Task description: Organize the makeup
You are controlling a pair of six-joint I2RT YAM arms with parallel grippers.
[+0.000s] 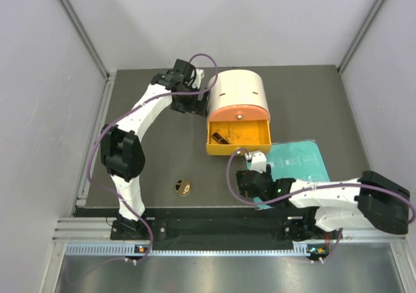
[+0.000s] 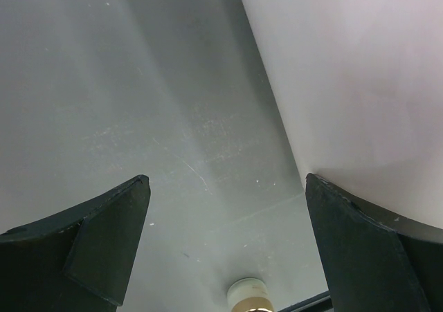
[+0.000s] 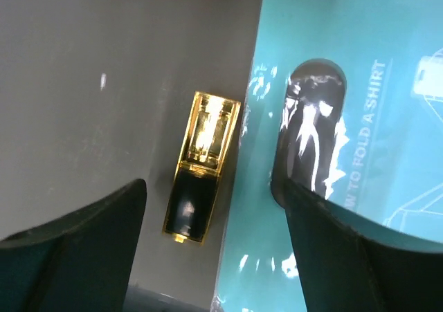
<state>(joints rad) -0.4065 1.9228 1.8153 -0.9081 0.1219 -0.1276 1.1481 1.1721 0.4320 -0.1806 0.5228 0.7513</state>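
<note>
The right end effector [image 3: 214, 191] hangs released over the black-and-gold piece [image 3: 199, 167], fingers either side, likely to lift it for storing. That piece lies on the surface [image 1: 162, 150] near the cream-and-orange box [image 1: 239, 91], against the teal board [image 3: 387, 21]. The box's drawer [image 1: 240, 150] stands open, holding one dark item [image 1: 220, 138], too small to identify. The left end effector [image 2: 227, 179], released, sits beside the box. The round compact [image 1: 182, 188] lies well apart from it.
</note>
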